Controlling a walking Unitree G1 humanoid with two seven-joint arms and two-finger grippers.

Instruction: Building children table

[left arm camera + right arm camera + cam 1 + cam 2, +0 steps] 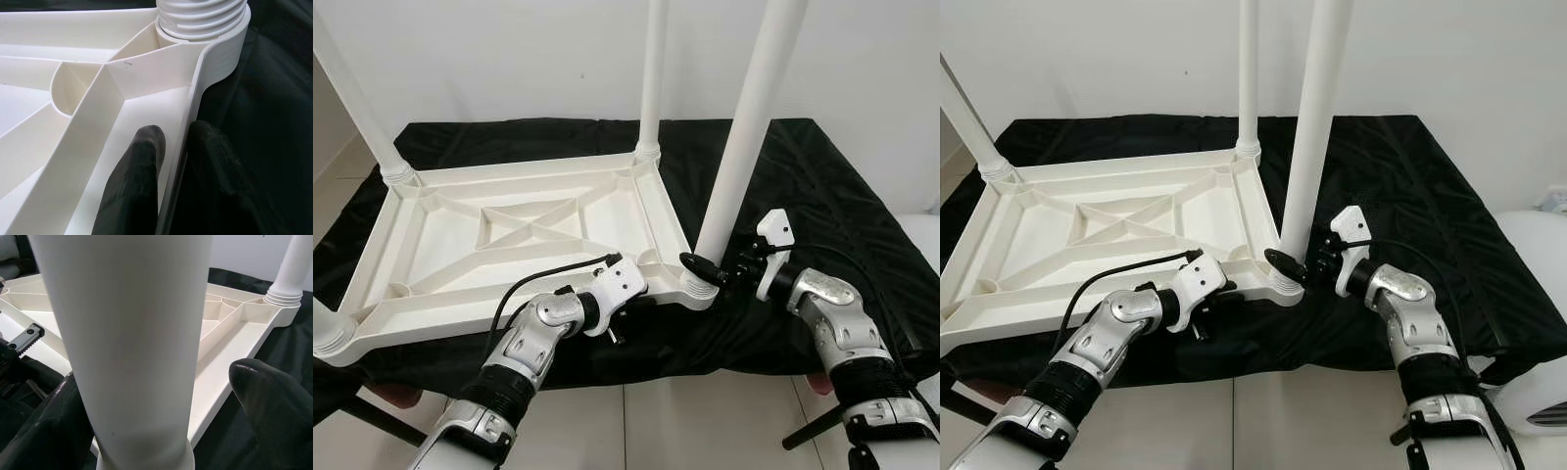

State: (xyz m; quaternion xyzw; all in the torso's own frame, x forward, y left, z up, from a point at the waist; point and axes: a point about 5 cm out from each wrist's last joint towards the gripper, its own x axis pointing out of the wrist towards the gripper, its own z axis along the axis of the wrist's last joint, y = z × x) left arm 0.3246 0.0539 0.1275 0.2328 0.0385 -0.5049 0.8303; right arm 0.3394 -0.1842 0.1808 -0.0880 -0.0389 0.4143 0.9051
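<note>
The white tabletop (524,230) lies upside down on the black cloth (803,186) that covers the bench, ribbed underside facing up, cross braces plain to see. Legs stand up out of its corners: one at the far left (357,108), one at the far right (653,78), a stub of one at the near left edge (328,328), and the big near-right leg (749,127) rising straight out of its threaded socket.

Left gripper (173,147) is down at the near long edge of the tabletop, close to that near-right corner. In the left wrist view the two black fingers (142,166) straddle the thin rim wall, one inside the tray, one outside on the cloth side, narrow gap, pinching the rim. The ridged collar of the corner socket sits just beyond them.

Right gripper (713,272) is in at the base of the near-right leg, coming from the robot's right. The right wrist view has the leg between the fingers (274,391), one dark pad on either side, spread wide around the tube; the one on the left edge of that view looks pressed to it, the other stands a little off. Whether it truly clamps the leg, I cannot tell.

Pale tiled floor (675,431) shows below the bench edge.
</note>
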